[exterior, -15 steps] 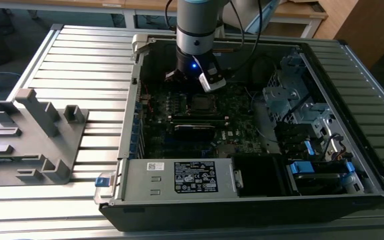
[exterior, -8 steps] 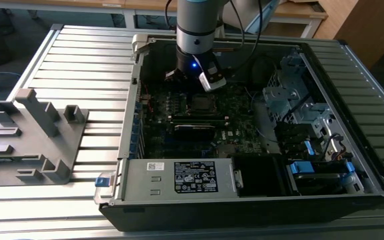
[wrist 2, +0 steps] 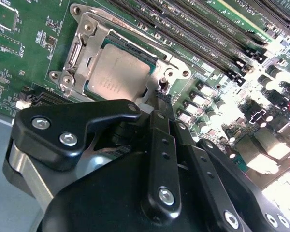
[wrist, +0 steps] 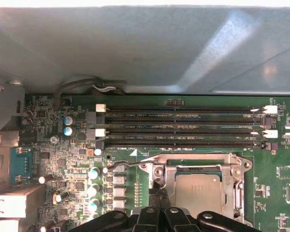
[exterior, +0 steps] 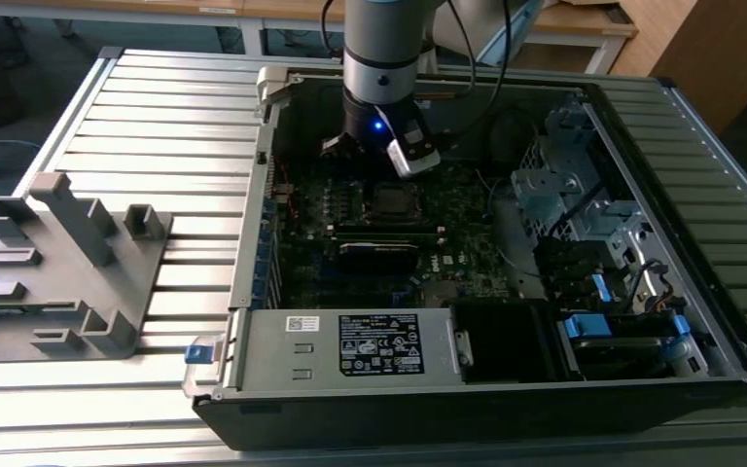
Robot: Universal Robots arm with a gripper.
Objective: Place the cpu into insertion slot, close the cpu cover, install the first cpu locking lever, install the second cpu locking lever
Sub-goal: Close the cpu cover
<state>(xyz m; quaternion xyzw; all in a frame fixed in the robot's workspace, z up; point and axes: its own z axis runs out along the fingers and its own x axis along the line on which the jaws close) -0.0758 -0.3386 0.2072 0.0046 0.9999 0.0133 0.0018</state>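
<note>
Dull silver-grey cpu (wrist: 198, 193) seated in insertion slot (exterior: 396, 199), cpu cover (wrist: 198, 158) lowered over its edges, gripper (wrist 2: 162, 95) clenched at the slot's corner, memory slots (wrist: 183, 126) just beside

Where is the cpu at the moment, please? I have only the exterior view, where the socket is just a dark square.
Observer: In the second wrist view the cpu lies flat in the insertion slot, silver top up.
Operator: Thank you. Is the cpu cover down?
Observer: Yes. In the first wrist view the cpu cover lies flat, framing the chip.
Operator: And where exactly is the gripper?
Observer: The gripper is right at the cover's edge; whether it touches, I cannot tell.
</note>
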